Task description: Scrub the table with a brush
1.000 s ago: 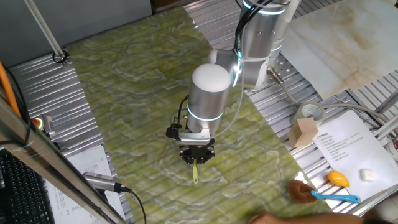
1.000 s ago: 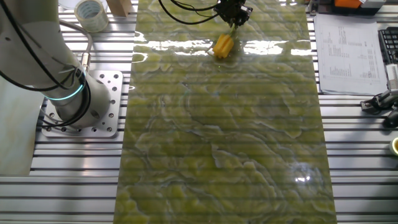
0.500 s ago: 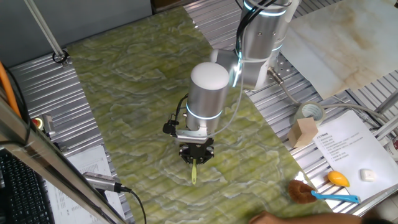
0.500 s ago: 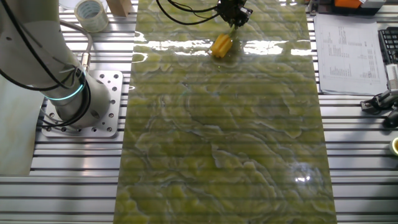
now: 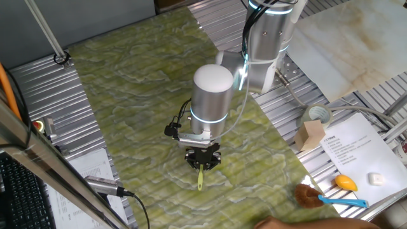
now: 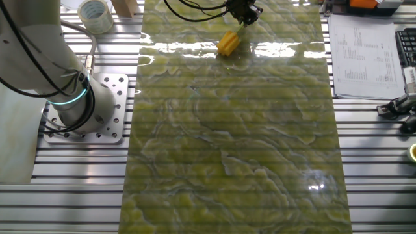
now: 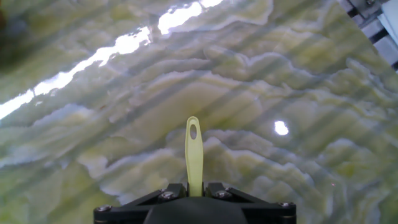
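Observation:
The table (image 5: 127,95) is a yellow-green marbled sheet that also fills the other fixed view (image 6: 234,149) and the hand view (image 7: 298,81). My gripper (image 5: 202,160) hangs low over its near part, shut on the brush's thin handle (image 7: 193,149). The handle's holed end sticks out past the fingers (image 5: 200,179). In the other fixed view the brush's yellow blocky head (image 6: 229,43) rests on the table just below the gripper (image 6: 242,12). In the first fixed view the arm hides the head.
Right of the table lie a tape roll (image 5: 316,116), a wooden block (image 5: 311,135), a printed sheet (image 5: 359,152), a brown-bristled blue-handled brush (image 5: 318,197) and a beige slab (image 5: 337,44). The arm's base (image 6: 78,104) stands on ribbed metal. A keyboard (image 5: 19,191) is at the left.
The gripper and brush have shifted a little across the table; in the other fixed view the yellow head slid slightly left. The grip has not changed.

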Robot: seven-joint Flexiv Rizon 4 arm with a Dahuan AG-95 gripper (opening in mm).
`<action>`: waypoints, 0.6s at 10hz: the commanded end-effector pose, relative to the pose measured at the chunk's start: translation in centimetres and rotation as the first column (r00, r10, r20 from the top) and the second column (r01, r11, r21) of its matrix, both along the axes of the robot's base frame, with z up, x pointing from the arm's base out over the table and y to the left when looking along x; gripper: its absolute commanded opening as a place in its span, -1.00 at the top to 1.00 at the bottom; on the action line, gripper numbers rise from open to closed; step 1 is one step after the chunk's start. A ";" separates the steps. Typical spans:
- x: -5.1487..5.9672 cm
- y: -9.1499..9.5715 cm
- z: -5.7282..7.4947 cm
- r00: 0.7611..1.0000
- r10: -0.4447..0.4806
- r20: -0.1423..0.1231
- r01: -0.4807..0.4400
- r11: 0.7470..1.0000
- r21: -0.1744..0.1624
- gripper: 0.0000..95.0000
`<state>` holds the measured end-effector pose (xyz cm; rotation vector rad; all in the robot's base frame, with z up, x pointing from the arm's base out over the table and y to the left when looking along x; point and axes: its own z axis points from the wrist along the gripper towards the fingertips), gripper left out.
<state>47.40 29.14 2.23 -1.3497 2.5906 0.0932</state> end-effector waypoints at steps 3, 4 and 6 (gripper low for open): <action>0.0 -0.1 0.2 1.000 -0.028 -0.006 0.028 1.000 0.011 1.00; 0.0 0.0 0.3 1.000 -0.016 -0.003 0.016 1.000 -0.006 1.00; 0.0 -0.1 0.5 0.999 -0.033 -0.006 0.033 0.999 -0.006 1.00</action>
